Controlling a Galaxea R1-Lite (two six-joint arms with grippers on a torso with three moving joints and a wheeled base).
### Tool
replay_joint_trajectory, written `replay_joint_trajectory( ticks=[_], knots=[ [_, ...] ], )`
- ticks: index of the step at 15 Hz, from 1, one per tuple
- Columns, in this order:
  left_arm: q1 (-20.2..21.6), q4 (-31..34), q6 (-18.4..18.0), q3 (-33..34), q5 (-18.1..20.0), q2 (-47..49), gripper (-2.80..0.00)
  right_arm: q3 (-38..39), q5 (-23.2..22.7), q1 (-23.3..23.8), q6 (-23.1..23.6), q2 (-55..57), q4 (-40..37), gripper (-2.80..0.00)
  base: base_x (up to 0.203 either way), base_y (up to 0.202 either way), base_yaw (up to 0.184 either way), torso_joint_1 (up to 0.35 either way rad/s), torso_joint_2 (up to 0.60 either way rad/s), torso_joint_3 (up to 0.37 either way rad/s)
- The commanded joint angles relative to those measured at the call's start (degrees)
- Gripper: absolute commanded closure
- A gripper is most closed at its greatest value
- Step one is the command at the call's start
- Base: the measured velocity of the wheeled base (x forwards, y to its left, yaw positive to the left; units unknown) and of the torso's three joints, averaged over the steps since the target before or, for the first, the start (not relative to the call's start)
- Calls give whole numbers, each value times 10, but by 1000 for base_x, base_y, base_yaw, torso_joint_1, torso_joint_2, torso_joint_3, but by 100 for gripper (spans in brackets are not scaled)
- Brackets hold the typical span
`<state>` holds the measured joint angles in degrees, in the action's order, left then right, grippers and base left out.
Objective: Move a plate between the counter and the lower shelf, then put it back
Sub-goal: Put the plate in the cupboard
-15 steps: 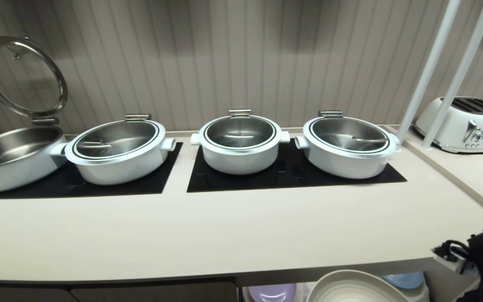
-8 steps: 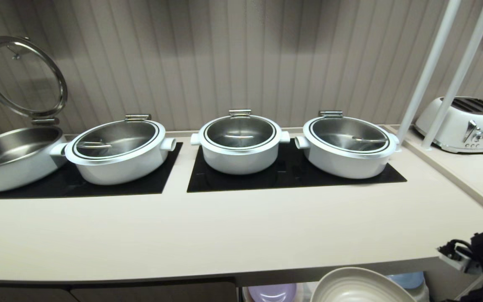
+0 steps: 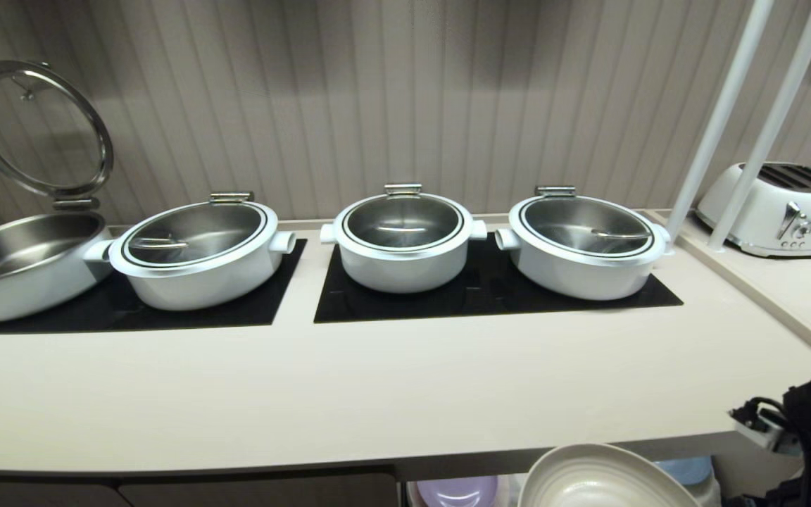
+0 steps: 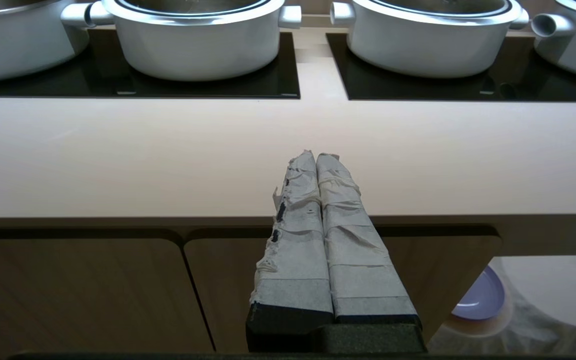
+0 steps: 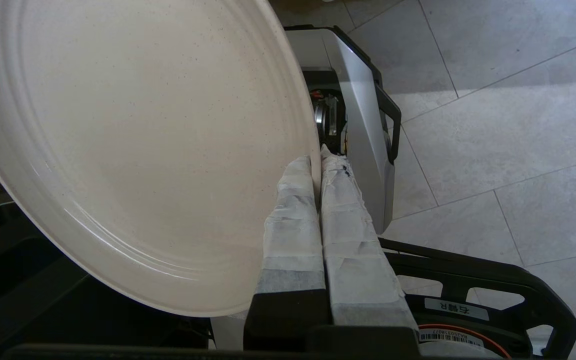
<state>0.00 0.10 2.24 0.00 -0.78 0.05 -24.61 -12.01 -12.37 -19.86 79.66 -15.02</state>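
- The plate (image 3: 606, 479) shows a little higher and fuller at the bottom edge of the head view than it did a second ago; the pots and the counter (image 3: 349, 394) keep their places, so the plate has moved and not the camera.
- The dark bulk of the right arm at the right edge of that view has also shifted slightly upward and inward.
- My reading is that the plate is being lifted out from the lower shelf (image 3: 736, 468) toward the counter top; it is not yet above the front edge, so the set-down is still to come.
- The right gripper (image 5: 318, 162) pinches the plate's rim between its two taped fingers (image 5: 293, 220), one on each face, with the plate tilted and hanging clear of any surface, over the floor and the robot's base.
- The left gripper (image 4: 314, 157) hangs in front of the counter's edge with its taped fingers pressed together and nothing between them; it looks parked.
- In the head view the plate is cut off by the frame, and the right gripper itself is not visible there.
- The shelf is mostly hidden under the counter: only slivers of a lilac plate (image 3: 458, 489) and a light blue plate (image 3: 683, 468) peep out, and the left wrist view shows the lilac one on a white cloth (image 4: 543, 310).
- How much room the plate has under the counter's edge cannot be judged.
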Motion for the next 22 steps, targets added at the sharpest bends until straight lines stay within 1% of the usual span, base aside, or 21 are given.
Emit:
replay_joint_trajectory(
  ticks=[1,10,22],
  knots=[
    [0,0,1,0,0,0,0,0,-1,0,-2,12,7,0,0,0,0,0,0,0],
    [0,0,1,0,0,0,0,0,-2,-1,-2,24,18,0,0,-9,3,7,0,1],
    [0,0,1,0,0,0,0,16,-2,0,-2,23,24,0,0,-187,3,1,3,3]
  ],
)
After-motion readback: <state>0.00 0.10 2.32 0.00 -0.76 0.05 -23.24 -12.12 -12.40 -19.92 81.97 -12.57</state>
